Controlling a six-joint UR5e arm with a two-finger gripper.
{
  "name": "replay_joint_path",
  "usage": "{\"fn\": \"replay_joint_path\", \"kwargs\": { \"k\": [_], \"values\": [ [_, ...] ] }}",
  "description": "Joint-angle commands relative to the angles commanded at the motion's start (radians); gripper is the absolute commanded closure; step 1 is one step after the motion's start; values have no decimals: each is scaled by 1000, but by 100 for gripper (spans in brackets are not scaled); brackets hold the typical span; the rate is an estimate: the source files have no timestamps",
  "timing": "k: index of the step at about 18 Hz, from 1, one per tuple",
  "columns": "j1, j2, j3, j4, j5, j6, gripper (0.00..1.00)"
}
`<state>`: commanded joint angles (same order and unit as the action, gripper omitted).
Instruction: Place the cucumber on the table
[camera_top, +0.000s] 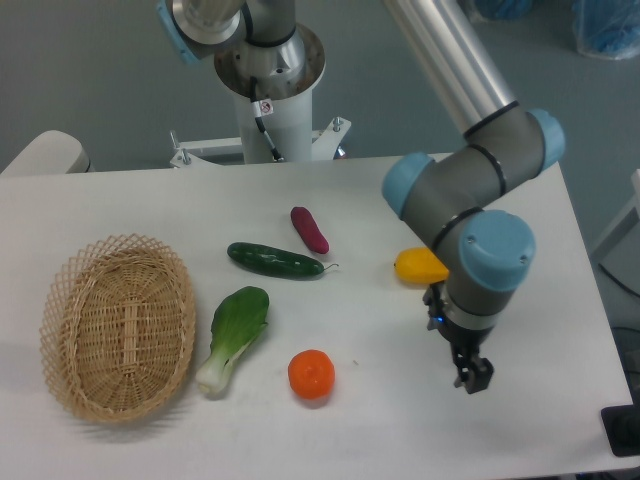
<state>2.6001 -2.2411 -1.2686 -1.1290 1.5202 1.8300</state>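
Cucumber (275, 260) flat on table (150, 200), gripper (473, 378) well apart — empty, jaw gap can't tell

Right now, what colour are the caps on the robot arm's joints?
Light blue caps on a grey arm, clearest in the fixed camera view.

Up-left of the end effector (473, 378), the arm covers the right half of a yellow, glossy fruit (417, 266)
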Motion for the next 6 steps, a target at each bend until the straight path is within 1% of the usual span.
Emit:
{"fn": "replay_joint_path", "kwargs": {
  "k": [6],
  "values": [
    [0, -2, -8, 2, 3, 0, 0]
  ]
}}
